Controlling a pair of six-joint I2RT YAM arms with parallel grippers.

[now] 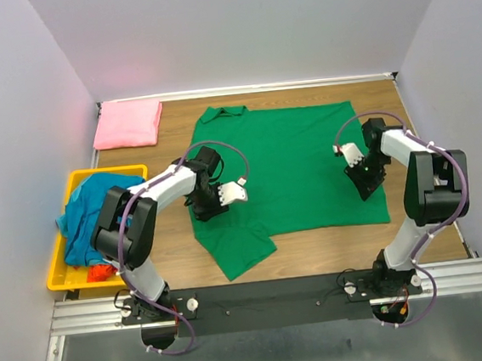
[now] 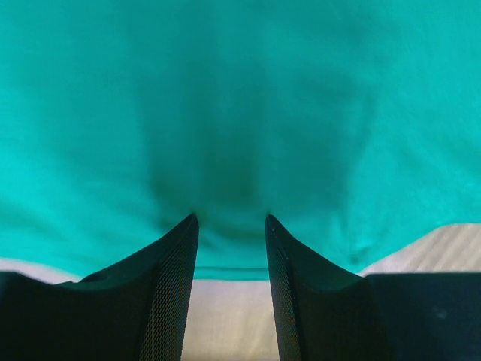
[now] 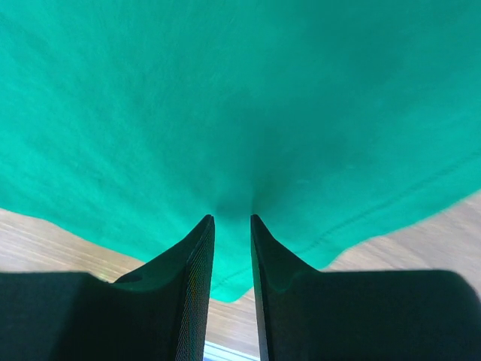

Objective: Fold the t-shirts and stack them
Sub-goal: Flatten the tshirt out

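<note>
From above, the bright green soft cloth t-shirt point(image 1: 296, 171) lies flat on the brown wood table point(image 1: 180, 255), reaching from under the left gripper point(image 1: 225, 195) to under the right gripper point(image 1: 357, 165). In the left wrist view the black fingers point(image 2: 169, 293) stand half apart with cloth lying smooth beneath their tips; I cannot tell if they pinch it. In the right wrist view the fingers point(image 3: 188, 293) stand slightly apart over the cloth near the hem; it looks light and floppy, so the edges seem best to hold.

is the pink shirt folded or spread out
Folded: the pink t-shirt lies as a compact, neat rectangle at the far left corner of the table, with no sleeves or collar showing.
</note>
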